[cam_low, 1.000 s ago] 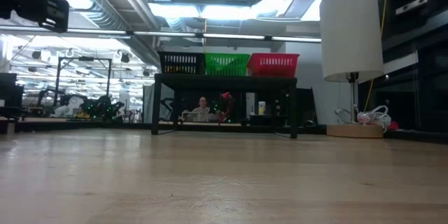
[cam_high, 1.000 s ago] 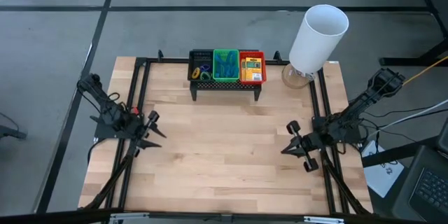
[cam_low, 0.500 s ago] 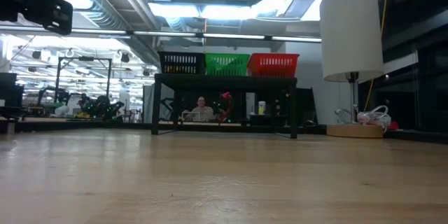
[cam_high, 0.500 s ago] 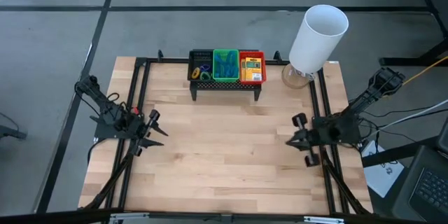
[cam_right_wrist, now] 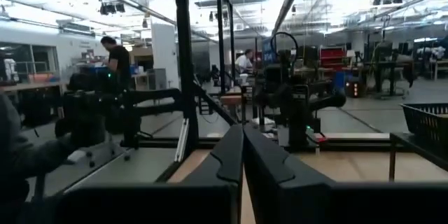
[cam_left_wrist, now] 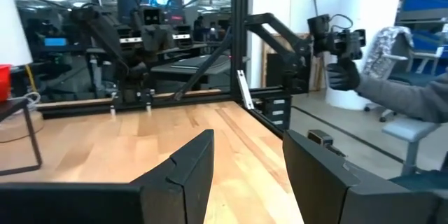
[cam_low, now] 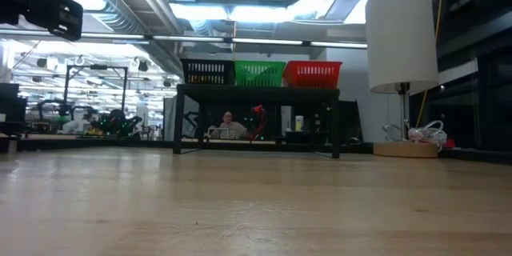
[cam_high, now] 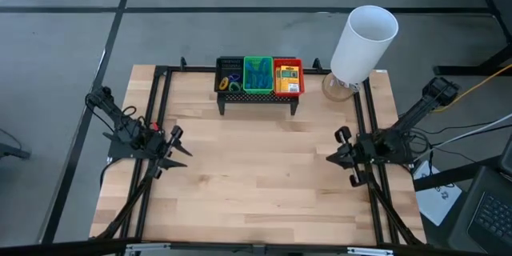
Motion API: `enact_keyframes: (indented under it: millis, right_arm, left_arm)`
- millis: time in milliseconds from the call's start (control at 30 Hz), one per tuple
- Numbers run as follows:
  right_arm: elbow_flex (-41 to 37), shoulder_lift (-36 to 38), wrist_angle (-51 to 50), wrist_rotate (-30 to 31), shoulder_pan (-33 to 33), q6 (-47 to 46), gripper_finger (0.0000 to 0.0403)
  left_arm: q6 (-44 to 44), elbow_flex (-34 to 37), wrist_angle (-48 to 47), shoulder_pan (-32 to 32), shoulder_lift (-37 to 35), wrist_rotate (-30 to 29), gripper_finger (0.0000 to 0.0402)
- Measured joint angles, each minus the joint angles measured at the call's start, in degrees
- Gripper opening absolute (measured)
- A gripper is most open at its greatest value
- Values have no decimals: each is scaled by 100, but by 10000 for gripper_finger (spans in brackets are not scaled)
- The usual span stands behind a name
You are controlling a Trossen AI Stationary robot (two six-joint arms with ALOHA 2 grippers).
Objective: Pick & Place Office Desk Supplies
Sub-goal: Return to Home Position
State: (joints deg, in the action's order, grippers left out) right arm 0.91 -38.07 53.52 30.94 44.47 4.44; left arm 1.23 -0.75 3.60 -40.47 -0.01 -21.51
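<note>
Left gripper (cam_high: 178,148): fingers spread, holding nothing, over table (cam_high: 256,192) left side | right gripper (cam_high: 330,160): fingers pressed together, holding nothing, right side | black basket (cam_high: 230,76), green basket (cam_high: 258,74), red basket (cam_high: 288,77): side by side atop black mesh stand (cam_high: 256,101), far edge, near white cylinder (cam_high: 364,42)

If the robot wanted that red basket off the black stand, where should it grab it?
Probably its outer end rim, from above: the red basket is open-topped, and the green basket crowds its other side. The right gripper is nearer.
</note>
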Motion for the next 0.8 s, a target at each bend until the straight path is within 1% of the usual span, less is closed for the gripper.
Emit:
enact_keyframes:
  millis: [100,233,333,467,600,700,800]
  right_arm:
    - [0,319,-365,-21,0,-40,14]
    - [0,984,-1214,-6,-2,-136,14]
    - [0,1452,-2026,102,0,-416,14]
    - [0,2183,-3064,460,-2,-710,14]
    - [0,2960,-4074,423,-2,-825,14]
    - [-3,3473,-4987,518,0,-1240,14]
    - [2,3649,-4944,467,-1,-1093,14]
  left_arm:
    - [-96,2,-13,0,0,125,169]
    - [-213,7,-33,0,0,308,169]
    - [-213,9,-33,0,0,318,169]
    - [-234,11,-33,0,0,318,169]
    - [-364,11,-39,-2,0,357,169]
    - [-362,13,-39,-2,0,356,169]
    - [-362,15,-39,-2,0,348,169]
